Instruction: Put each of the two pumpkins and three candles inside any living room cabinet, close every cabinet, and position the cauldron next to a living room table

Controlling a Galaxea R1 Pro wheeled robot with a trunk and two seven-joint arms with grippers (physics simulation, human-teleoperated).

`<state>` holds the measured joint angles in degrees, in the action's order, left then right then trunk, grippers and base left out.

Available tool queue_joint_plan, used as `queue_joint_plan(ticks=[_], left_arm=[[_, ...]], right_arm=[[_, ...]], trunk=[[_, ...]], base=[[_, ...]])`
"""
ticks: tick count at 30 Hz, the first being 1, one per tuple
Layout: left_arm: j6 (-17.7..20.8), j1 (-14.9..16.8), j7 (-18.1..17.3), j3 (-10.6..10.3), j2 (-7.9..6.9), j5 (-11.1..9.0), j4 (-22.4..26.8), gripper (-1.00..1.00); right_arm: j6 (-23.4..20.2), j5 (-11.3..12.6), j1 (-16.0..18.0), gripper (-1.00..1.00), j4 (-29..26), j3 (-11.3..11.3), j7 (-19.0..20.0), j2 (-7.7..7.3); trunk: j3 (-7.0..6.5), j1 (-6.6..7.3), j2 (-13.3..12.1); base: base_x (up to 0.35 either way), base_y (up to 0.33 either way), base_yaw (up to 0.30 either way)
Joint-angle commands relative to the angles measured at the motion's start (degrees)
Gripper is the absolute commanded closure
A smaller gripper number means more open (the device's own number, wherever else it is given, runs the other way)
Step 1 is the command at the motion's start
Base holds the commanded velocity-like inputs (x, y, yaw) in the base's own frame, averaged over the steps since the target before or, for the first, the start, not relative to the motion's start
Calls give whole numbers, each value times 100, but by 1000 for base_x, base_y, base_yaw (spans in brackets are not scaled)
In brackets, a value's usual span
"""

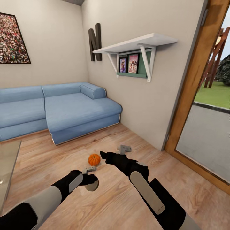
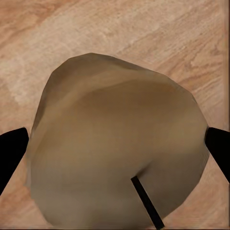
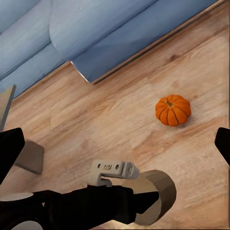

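Note:
A small orange pumpkin (image 1: 94, 159) (image 3: 173, 109) sits on the wood floor in front of the blue sofa. A stubby grey-brown candle (image 1: 92, 184) (image 2: 120, 143) (image 3: 155, 195) is held above the floor, with my left gripper (image 1: 91, 178) (image 2: 115, 148) shut on it; its dark fingers (image 2: 12, 153) press both sides. My right gripper (image 1: 124, 149) (image 3: 115, 146) hovers open just right of the pumpkin and beyond it, nothing between its fingers. A corner of the grey table (image 1: 8, 159) shows at the left edge. Cabinet and cauldron are out of view.
The blue corner sofa (image 1: 64, 108) lines the back wall. A white wall shelf (image 1: 137, 44) hangs on the right wall, and a wood-framed glass door (image 1: 198, 105) stands at the right. Wood floor spreads around the pumpkin.

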<state>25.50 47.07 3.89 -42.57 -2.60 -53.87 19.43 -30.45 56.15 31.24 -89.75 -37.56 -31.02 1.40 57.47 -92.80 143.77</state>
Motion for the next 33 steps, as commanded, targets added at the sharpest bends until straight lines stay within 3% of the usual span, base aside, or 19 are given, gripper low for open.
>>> queue_joint_plan(ticks=[1, 16, 27, 33], left_arm=[[18, 4, 50, -40, -5, -54, 17, 100], [16, 4, 67, -41, -3, -54, 17, 100], [15, 4, 239, -37, -3, -58, 11, 100], [10, 4, 342, -40, 4, -55, 9, 100]], right_arm=[[-5, 48, 5, -100, -7, -3, -54, 0], [-5, 53, 5, -100, -9, -6, -54, 0], [-5, 54, 5, -100, -7, -4, -54, 0], [-5, 55, 5, -100, -8, -5, -54, 0]], trunk=[[6, 4, 3], [4, 4, 3], [-49, 4, 3], [-196, 20, -5]], base=[[-273, -136, 2], [-272, -179, 4], [-246, -219, 159], [-92, -48, 79]])
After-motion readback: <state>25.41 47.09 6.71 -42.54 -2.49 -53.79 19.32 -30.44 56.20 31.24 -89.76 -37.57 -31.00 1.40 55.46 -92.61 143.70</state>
